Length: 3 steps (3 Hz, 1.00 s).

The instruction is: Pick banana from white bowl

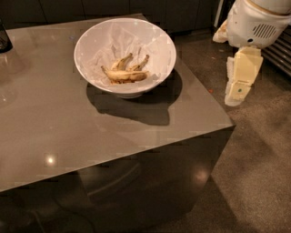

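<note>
The white bowl [97, 38] stands on the far middle part of the grey glossy table [68, 132]. It is wide and round, with a crinkly white inside. The banana [125, 73] lies at the bottom of the bowl, a small cluster of yellow, brown-speckled pieces with dark pointed ends. My gripper [236, 93] hangs down cream-coloured from the white arm housing [257, 20] at the upper right. It is off the table's right edge, over the floor, to the right of the bowl and apart from it. It holds nothing that I can see.
A dark object [3, 38] stands at the table's far left edge. Dark cabinets [136, 7] run along the back. The table's right edge lies between the gripper and the bowl. Brown floor [259, 173] lies to the right.
</note>
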Available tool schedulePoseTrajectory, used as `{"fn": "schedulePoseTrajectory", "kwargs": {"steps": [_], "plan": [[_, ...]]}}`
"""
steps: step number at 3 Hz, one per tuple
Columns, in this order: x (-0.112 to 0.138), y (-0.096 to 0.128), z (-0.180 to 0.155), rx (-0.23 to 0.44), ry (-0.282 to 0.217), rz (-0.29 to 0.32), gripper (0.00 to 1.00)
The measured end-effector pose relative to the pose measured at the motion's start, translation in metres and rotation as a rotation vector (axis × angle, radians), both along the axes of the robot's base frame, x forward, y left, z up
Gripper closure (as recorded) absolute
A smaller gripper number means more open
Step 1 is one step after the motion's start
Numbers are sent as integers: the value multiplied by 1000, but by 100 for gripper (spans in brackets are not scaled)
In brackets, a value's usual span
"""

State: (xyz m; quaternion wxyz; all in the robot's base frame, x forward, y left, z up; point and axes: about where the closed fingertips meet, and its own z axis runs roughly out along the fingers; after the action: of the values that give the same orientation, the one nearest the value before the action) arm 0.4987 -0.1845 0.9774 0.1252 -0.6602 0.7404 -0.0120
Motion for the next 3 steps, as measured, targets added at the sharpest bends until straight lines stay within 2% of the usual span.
{"fn": "schedulePoseTrajectory", "kwargs": {"steps": [1, 2, 3], "plan": [[6, 3, 2, 10, -28, 0, 0], [27, 22, 7, 25, -76, 54, 0], [66, 51, 16, 33, -124, 123, 0]]}}
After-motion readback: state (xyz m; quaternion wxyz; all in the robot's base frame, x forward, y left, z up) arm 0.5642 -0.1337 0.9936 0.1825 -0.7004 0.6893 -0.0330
